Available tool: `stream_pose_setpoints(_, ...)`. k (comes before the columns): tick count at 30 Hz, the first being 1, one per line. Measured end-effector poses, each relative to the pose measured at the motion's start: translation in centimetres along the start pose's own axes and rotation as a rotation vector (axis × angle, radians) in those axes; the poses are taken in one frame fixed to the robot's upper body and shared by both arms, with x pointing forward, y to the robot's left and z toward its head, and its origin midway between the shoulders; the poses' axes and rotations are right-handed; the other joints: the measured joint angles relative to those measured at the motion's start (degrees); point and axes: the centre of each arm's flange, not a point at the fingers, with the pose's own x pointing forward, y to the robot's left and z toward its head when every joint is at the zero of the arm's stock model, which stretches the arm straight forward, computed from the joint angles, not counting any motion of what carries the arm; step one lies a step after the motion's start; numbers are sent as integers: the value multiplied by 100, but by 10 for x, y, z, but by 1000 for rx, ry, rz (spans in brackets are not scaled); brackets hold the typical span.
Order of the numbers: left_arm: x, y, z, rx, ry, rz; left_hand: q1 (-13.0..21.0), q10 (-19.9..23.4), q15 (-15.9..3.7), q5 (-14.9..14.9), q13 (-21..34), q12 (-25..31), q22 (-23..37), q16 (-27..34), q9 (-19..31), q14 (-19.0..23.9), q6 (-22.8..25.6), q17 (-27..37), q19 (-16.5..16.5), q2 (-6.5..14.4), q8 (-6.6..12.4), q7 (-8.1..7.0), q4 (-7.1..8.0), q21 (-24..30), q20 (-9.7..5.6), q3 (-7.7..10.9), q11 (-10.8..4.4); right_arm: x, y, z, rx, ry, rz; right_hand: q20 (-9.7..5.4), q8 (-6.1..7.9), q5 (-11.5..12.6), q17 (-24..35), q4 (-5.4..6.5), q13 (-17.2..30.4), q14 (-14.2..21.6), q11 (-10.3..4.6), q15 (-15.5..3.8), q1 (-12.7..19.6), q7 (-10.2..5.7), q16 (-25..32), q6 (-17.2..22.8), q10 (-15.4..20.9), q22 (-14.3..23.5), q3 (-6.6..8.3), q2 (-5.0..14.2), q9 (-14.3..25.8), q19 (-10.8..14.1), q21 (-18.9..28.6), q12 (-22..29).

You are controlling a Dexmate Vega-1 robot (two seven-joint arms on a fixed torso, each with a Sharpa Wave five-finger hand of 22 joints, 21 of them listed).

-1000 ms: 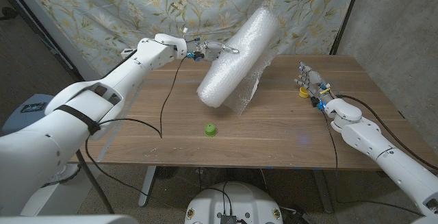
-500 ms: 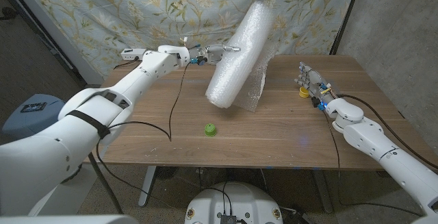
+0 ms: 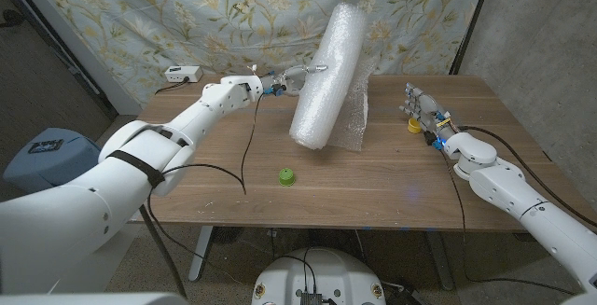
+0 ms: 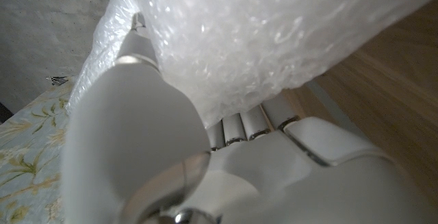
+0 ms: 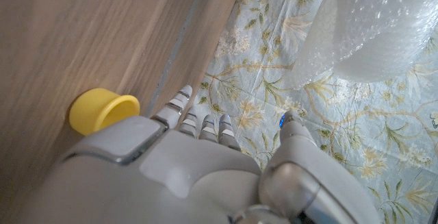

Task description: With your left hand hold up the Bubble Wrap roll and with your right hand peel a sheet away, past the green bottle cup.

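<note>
Left robot hand (image 3: 283, 82) gripping tilted Bubble Wrap roll (image 3: 326, 72), right robot hand (image 3: 424, 114) empty, fingers apart, beside yellow cup (image 5: 102, 109), green bottle cup (image 3: 286, 177) nearer front.

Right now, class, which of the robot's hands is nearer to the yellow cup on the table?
Right. The right hand stands right beside the yellow cup, its fingers next to it. The left hand is across the table, holding the bubble wrap roll.
</note>
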Motion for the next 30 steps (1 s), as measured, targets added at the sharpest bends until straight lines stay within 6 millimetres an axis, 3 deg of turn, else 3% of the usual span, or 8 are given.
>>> stream_pose_setpoints(9,6,3,-14,-78,-3,-5,-2,0,0,0,3,-13,-2,-39,0,0,-1,17,-49,2,-5,-1,-12,4,10,0,0,-3,6,10,-23,-14,24,-76,40,0,-33,-120,0,197,223,30,91,311,40,168,224,-6,7,-91,0,181,23,85)
stream_pose_setpoints(25,16,-2,-38,-195,-5,2,-36,0,0,-2,39,-75,2,-76,0,0,-21,51,-103,36,-39,-21,-12,47,1,1,0,-12,17,26,-58,-29,58,-34,16,0,-32,-195,0,318,315,132,120,406,68,138,315,-6,-12,-213,0,281,23,85)
stream_pose_setpoints(30,20,-5,-44,-223,-8,4,-49,0,0,19,52,-79,2,-88,0,0,-26,55,-103,49,-44,-26,-12,82,1,1,-1,-12,18,26,-63,-18,61,134,15,0,-32,-221,0,397,366,280,173,415,68,129,409,-5,-34,-265,0,240,23,85)
